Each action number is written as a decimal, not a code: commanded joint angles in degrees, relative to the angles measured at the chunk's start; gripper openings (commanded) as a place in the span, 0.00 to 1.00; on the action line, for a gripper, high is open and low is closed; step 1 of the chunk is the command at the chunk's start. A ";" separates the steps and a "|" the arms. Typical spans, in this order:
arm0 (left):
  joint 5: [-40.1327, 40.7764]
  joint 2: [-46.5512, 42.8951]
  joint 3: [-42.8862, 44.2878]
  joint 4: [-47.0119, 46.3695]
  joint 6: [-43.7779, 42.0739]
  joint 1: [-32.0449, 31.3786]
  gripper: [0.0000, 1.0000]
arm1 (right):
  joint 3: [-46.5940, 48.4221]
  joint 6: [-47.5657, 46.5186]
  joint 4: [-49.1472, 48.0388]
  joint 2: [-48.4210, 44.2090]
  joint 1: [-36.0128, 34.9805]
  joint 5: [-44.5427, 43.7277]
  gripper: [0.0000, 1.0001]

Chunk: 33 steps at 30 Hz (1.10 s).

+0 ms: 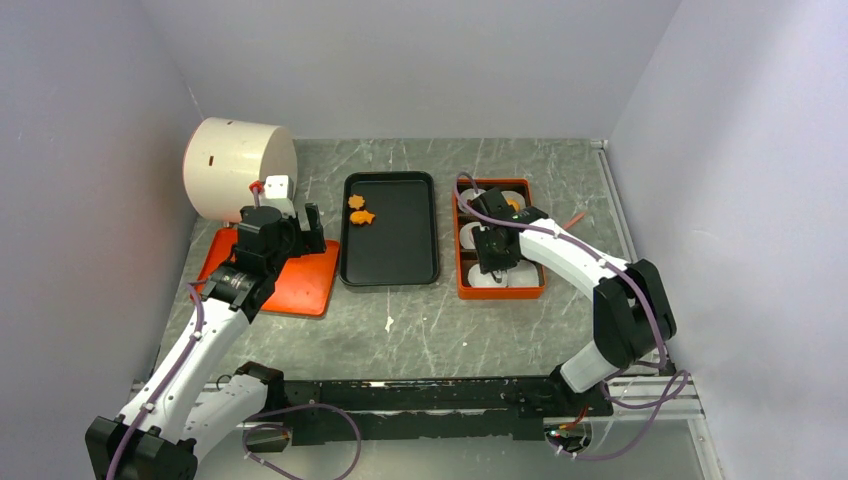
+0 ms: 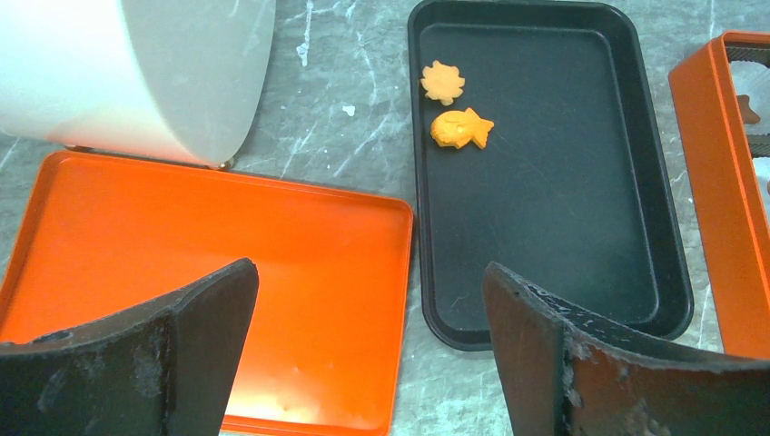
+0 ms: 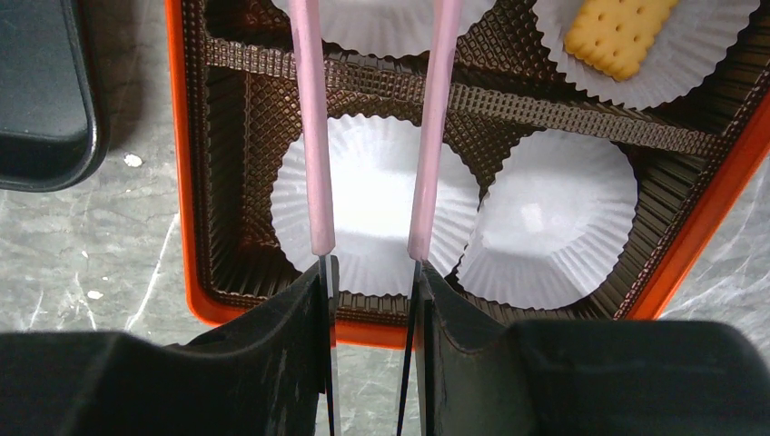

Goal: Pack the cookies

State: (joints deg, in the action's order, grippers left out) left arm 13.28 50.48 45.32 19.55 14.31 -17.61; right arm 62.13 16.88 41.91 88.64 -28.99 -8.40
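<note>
Slippage risk: right gripper [image 3: 372,272], jaws narrow on thin pink plastic tweezers [image 3: 313,136], could twist them into the pleated white paper cup [image 3: 372,191] ahead; left gripper [image 2: 368,272] jaws gape empty.

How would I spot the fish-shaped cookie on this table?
Find the black tray in the middle of the table. Two orange cookies lie in its far left corner. The fish cookie is the nearer one, with a pointed tail; the flower cookie beside it is round and scalloped.
</note>
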 commanded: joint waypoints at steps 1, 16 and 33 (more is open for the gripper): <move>-0.94 0.17 0.29 -1.80 -0.67 -0.15 0.98 | 0.01 -0.54 -2.20 0.12 0.34 0.14 0.27; -1.09 0.26 0.29 -1.87 -0.67 -0.15 0.98 | -0.70 -0.62 -2.96 0.97 0.34 -0.16 0.38; -1.39 0.34 0.29 -1.80 -0.57 -0.15 0.98 | 1.53 -0.95 -2.43 -2.56 0.13 -0.73 0.43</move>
State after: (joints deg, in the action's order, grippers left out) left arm 12.86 50.54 45.32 19.55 14.31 -17.61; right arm 61.43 16.56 40.51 89.76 -28.91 -8.51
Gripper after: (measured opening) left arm 0.978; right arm 0.432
